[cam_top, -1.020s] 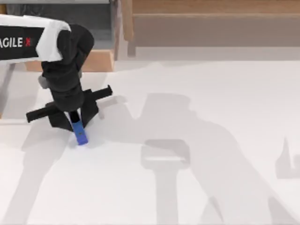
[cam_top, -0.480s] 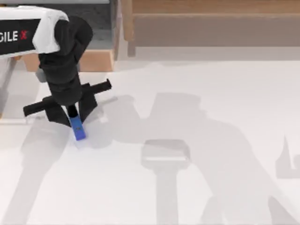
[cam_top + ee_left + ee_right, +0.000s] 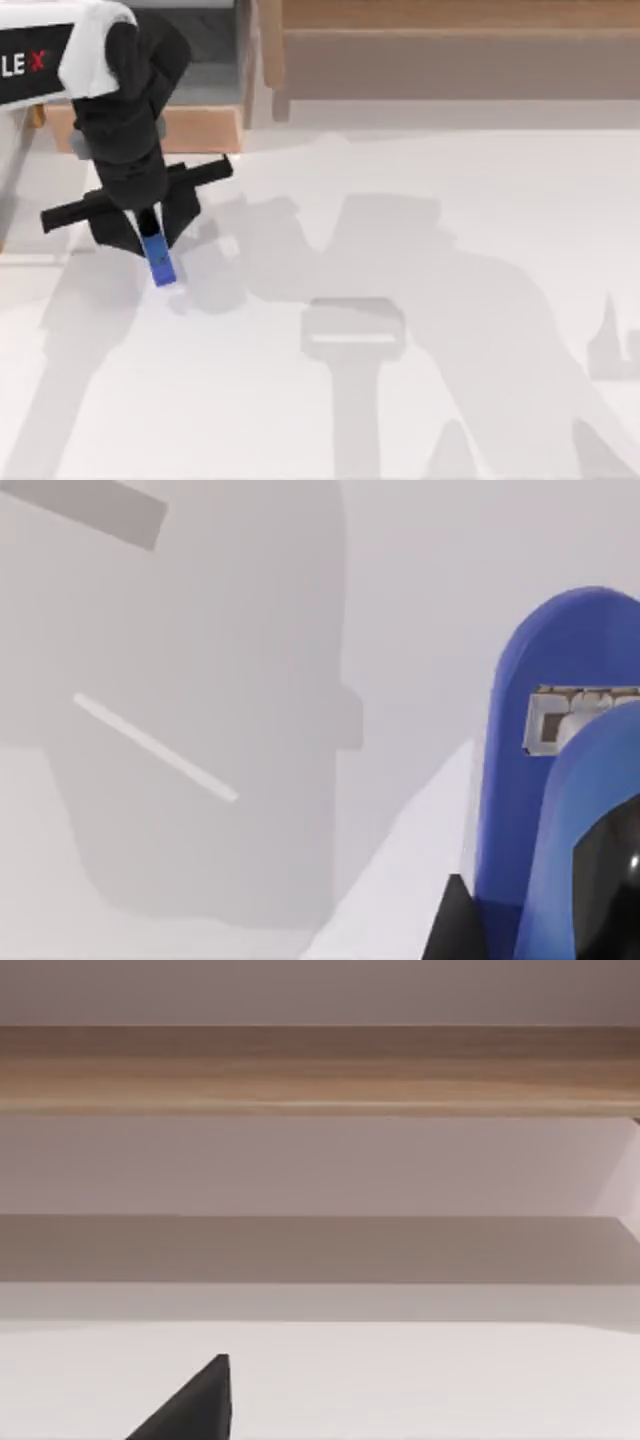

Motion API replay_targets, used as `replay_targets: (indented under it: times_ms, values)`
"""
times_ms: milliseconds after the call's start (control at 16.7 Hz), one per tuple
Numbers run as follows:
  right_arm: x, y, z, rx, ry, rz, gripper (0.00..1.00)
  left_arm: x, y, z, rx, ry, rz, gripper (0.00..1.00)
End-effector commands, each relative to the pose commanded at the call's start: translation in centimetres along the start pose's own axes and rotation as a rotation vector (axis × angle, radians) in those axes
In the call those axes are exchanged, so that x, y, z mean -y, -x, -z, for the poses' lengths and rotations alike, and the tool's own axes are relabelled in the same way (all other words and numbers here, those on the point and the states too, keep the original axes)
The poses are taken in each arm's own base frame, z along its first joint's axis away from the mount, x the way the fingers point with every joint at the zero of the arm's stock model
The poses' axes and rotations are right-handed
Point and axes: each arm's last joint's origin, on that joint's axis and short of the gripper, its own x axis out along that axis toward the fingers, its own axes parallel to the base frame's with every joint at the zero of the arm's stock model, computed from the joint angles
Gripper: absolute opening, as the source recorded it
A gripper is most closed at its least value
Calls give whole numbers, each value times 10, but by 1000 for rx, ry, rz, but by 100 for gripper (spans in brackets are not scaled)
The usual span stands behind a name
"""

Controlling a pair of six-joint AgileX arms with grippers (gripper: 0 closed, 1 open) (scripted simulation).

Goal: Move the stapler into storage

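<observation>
The stapler (image 3: 159,262) is a small blue bar that sticks out below my left gripper (image 3: 150,238), which is shut on its black end at the table's left. Its shadow lies apart from it on the white table, so it hangs above the surface. In the left wrist view the stapler (image 3: 560,780) looms close, blue with a metal mouth, and a black finger (image 3: 458,930) presses against it. A black part of my right gripper (image 3: 190,1410) juts in over the white table, facing a wooden shelf.
A wooden box (image 3: 190,128) with a dark grey inside stands at the back left, just behind my left arm. A long wooden shelf (image 3: 450,60) runs along the back, seen also as the wooden shelf (image 3: 320,1070). Arm shadows cross the white table (image 3: 450,420).
My left gripper has carried the stapler a little toward the back left and higher. Its shadow has drifted away from it.
</observation>
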Motion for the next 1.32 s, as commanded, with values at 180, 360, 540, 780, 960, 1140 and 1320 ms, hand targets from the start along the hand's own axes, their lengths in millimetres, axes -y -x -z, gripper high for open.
replay_targets:
  times_ms: [180,360,540,780,960,1140,1320]
  values:
    - [0,0,0,0,0,0,100,-14,31,-24,84,-61,18,0]
    - [0,0,0,0,0,0,100,-41,82,-51,219,-172,12,0]
    - [0,0,0,0,0,0,100,-76,137,-71,356,-273,-39,0]
    - [0,0,0,0,0,0,100,-123,182,-92,442,-363,-131,0]
    - [0,0,0,0,0,0,100,-153,179,-114,413,-391,-167,0]
    - [0,0,0,0,0,0,100,-180,144,-144,318,-391,-152,0]
    - [0,0,0,0,0,0,100,-206,91,-171,193,-374,-104,0]
